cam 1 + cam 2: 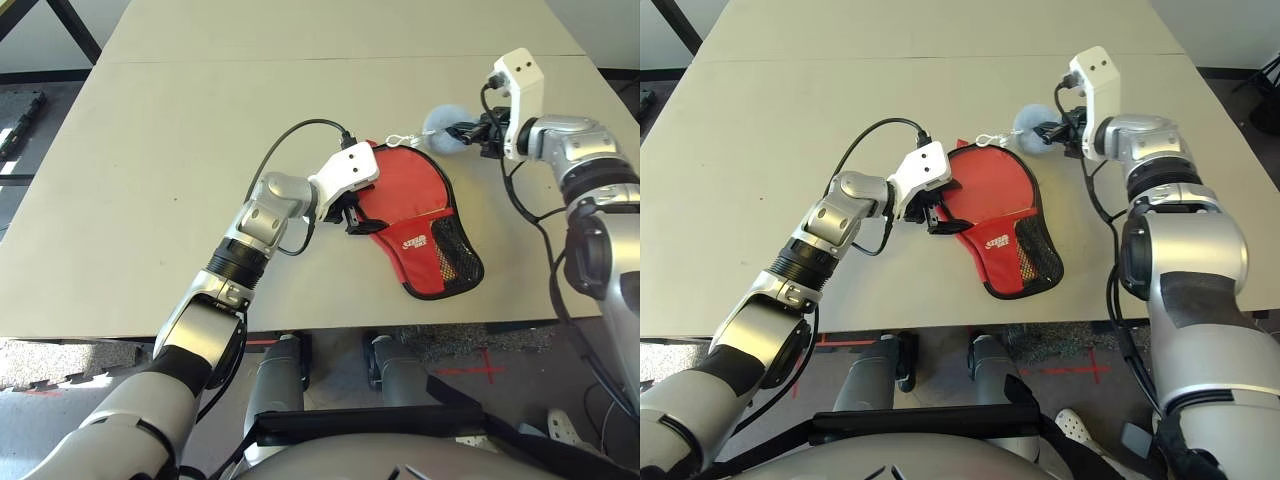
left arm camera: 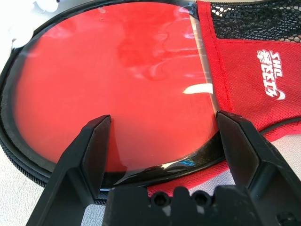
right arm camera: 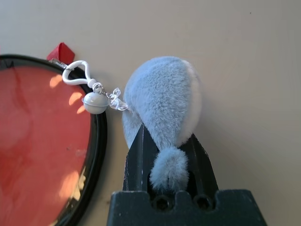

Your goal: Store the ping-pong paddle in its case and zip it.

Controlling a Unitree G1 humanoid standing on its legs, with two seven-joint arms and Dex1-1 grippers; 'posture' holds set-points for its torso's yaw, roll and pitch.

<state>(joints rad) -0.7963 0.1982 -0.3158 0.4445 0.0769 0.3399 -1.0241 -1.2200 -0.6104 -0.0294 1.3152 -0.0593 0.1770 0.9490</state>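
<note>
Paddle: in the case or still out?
In. The paddle's red face shows through the clear panel of the case, lying flat on the table.

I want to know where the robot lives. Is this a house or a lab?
Probably a lab or workshop, not a house: a plain beige table, loose cables on the floor and red tape marks beneath it.

Left claw [image 1: 352, 218] covers the case [image 1: 420, 225] near edge; paddle handle hidden inside; white lettering [image 1: 414, 241] large enough to read in the left wrist view; zipper state unclear.
</note>
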